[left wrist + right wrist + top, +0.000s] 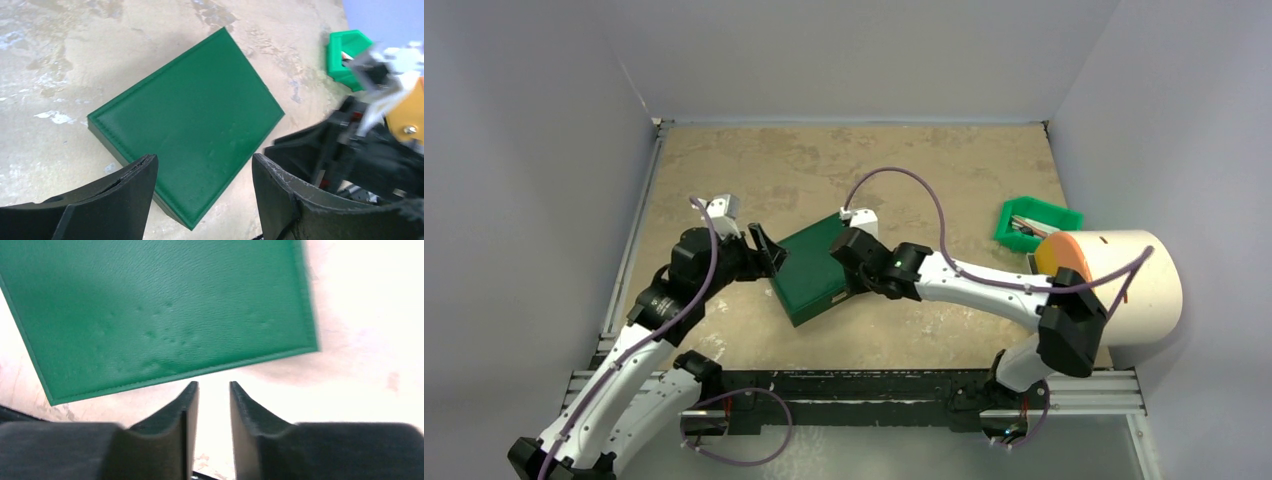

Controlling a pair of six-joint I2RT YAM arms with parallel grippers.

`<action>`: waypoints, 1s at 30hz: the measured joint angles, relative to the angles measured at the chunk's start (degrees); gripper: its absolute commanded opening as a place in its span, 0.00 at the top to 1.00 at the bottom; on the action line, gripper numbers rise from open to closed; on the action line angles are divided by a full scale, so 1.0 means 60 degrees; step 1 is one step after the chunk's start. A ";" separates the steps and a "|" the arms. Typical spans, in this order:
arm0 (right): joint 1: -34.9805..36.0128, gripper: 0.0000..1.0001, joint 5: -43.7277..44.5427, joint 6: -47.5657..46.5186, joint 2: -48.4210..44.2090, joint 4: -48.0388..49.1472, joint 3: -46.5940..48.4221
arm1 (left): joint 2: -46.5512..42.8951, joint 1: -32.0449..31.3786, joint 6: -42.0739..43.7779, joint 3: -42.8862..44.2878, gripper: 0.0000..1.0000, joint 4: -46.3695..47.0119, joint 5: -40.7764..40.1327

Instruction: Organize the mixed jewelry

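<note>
Jewelry not in view, likely tiny, light, slippery, needs fingertip pinches; closed green box [816, 270] lies between left hand [205, 165], spread empty, and right hand [214, 390], barely parted, empty.

Long, thin items [1022, 227] — jumbled in small green bin [1054, 210], details indistinct.

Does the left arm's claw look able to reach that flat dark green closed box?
Probably yes: the left claw hangs open right beside the flat dark green closed box, nothing between them; the right claw is at the box's other edge.
</note>
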 measured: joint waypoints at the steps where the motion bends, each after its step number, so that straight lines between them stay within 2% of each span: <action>1: 0.0000 0.57 0.0229 -0.0062 -0.0178 -0.0226 0.0000 | 0.0076 0.0000 -0.0004 0.0007 0.29 -0.0022 -0.0138; 6: 0.0000 0.30 0.1570 -0.0295 -0.1614 -0.1096 0.0004 | 0.0382 0.0000 -0.0015 0.0117 0.24 -0.0324 -0.0834; 12: -0.0007 0.14 0.3078 -0.0306 -0.3362 -0.2273 0.0007 | 0.0707 0.0000 0.0058 0.1140 0.22 -0.0860 -0.1752; 16: -0.0007 0.10 0.3745 -0.0229 -0.4597 -0.2852 -0.0280 | 0.0681 0.0000 0.0251 0.2109 0.21 -0.1104 -0.2299; 21: -0.0007 0.09 0.4058 0.0015 -0.6080 -0.3391 -0.0951 | 0.0237 0.0000 0.0594 0.3071 0.18 -0.1483 -0.2863; 22: -0.0007 0.04 0.4047 0.0044 -0.6437 -0.3373 -0.1133 | 0.0040 0.0000 0.0681 0.3191 0.18 -0.1541 -0.2969; 25: -0.0007 0.02 0.3872 0.0026 -0.7628 -0.3224 -0.1694 | -0.0616 0.0000 0.0882 0.3453 0.18 -0.1636 -0.3126; 30: -0.0007 0.01 0.3344 -0.0361 -0.9675 -0.2918 -0.2248 | -0.2025 0.0000 0.1162 0.3748 0.17 -0.1687 -0.3016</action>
